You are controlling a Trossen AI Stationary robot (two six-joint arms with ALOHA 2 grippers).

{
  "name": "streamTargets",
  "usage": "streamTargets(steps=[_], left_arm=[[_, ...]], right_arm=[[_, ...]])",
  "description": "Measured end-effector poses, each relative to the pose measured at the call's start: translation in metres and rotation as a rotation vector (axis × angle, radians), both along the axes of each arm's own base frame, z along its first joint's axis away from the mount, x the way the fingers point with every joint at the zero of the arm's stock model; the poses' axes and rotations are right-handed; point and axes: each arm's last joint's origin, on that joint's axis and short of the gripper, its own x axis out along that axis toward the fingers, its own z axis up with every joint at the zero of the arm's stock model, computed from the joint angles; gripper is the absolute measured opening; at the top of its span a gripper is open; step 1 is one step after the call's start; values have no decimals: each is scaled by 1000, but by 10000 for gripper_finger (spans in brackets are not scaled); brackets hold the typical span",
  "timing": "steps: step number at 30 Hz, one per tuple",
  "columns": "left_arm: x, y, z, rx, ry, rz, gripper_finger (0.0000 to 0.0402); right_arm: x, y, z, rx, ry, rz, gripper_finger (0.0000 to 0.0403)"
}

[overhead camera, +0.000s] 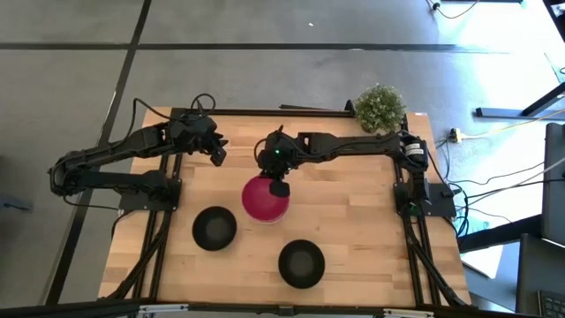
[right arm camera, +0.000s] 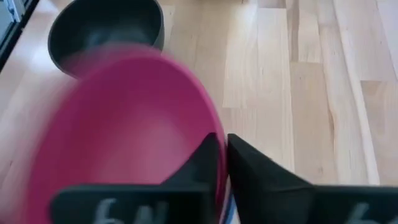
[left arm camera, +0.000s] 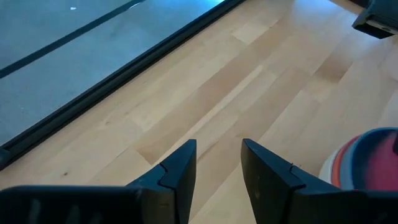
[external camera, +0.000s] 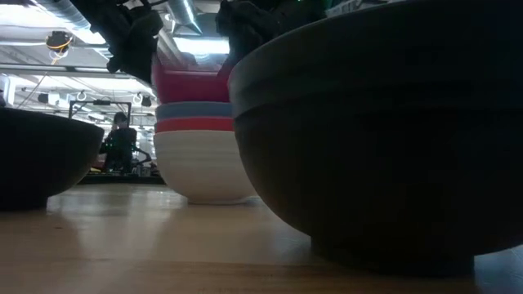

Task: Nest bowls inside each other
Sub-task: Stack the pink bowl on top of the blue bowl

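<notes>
Stacked bowls point(overhead camera: 265, 200), black pair point(overhead camera: 214, 228) apart

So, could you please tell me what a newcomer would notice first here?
The magenta-pink bowl at mid-table, topping a blue, red and white stack, with the right gripper shut on its rim. Nearer the front edge sit two black bowls, apart; the left gripper hangs open behind.

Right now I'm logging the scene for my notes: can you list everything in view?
magenta bowl: one, magenta-pink, top of the stack at table centre
blue bowl: one, under the magenta one
red bowl: one, under the blue
white bowl: one, stack's bottom
black bowls: two, apart, on the table's near half
potted plant: one, green, far right corner
table: one, light wood
person: one, far in the room behind
left hand: open, above bare table
right hand: shut on the magenta bowl's rim
</notes>
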Motion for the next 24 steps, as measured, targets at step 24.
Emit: streamTargets(steps=[24], left_arm=[[0, 0, 0, -1, -1, 1, 121]], right_arm=[[6, 10, -28, 11, 98, 42, 11]])
